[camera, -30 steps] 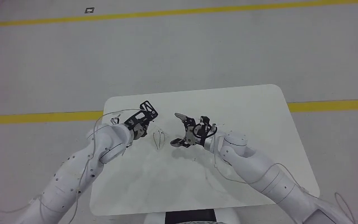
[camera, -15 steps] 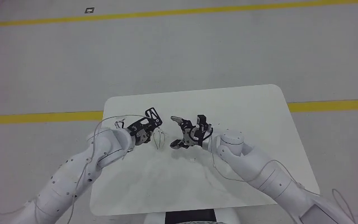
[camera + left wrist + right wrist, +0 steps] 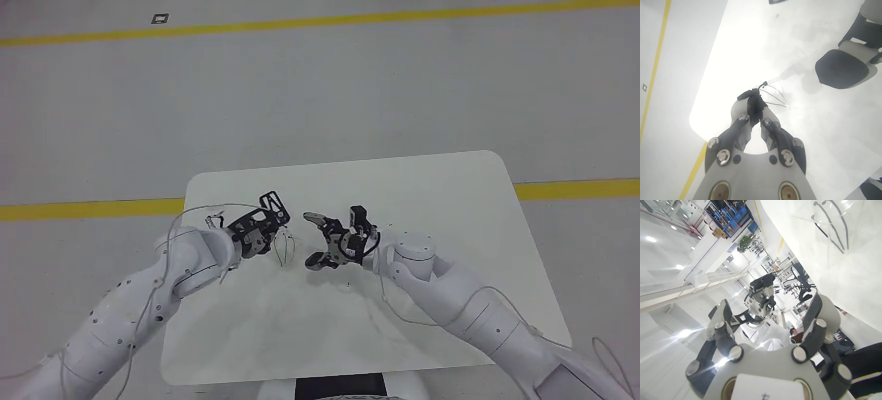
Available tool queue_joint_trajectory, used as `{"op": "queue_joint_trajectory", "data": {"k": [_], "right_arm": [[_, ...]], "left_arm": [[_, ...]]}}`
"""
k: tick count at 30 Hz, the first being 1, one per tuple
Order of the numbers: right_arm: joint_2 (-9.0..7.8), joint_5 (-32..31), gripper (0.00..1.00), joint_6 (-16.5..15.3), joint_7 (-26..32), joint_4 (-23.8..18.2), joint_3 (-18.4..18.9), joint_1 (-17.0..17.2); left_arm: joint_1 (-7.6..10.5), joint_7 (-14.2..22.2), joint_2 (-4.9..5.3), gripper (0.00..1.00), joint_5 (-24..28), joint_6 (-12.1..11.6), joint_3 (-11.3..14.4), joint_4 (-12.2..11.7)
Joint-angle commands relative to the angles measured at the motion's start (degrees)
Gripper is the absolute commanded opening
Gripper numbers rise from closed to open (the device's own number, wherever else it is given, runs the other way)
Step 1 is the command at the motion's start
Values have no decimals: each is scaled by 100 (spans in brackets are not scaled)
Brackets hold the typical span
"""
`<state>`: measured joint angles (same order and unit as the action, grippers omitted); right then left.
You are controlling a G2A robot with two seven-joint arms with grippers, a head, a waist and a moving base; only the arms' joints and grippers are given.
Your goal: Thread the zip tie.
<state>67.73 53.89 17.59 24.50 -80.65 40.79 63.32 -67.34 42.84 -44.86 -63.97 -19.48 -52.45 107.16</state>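
Note:
My left gripper (image 3: pixel 277 214) (image 3: pixel 753 94) hangs well above the white table (image 3: pixel 450 200), shut on a thin black zip tie (image 3: pixel 763 84) whose small head sticks out past the fingertips. Close beside it, my right gripper (image 3: pixel 313 240) (image 3: pixel 770 311) is open with nothing between its fingers, facing the left gripper (image 3: pixel 762 294). Between and below them lies a clear bag of loose zip ties (image 3: pixel 285 247) (image 3: pixel 777 94) (image 3: pixel 831 234) on the table.
The table's rounded far-left corner (image 3: pixel 694 121) and edge are near the left gripper. A yellow floor line (image 3: pixel 90 209) runs behind the table. One dark pad of the right gripper's fingers (image 3: pixel 842 70) sits close in the left wrist view.
The left gripper has moved right, toward the right gripper and over the bag of ties. The right gripper has shifted a little left to meet it, still open.

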Motion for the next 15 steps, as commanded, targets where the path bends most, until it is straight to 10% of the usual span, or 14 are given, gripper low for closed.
{"op": "queue_joint_trajectory", "data": {"k": [1, 15], "right_arm": [[18, -62, 100, -26, 157, 114, 0, -41], [124, -450, 100, -295, 595, 365, -109, -269]], "left_arm": [[27, -17, 15, 0, 16, 0, 26, -8], [246, -124, 101, 0, 60, 0, 304, -83]]}}
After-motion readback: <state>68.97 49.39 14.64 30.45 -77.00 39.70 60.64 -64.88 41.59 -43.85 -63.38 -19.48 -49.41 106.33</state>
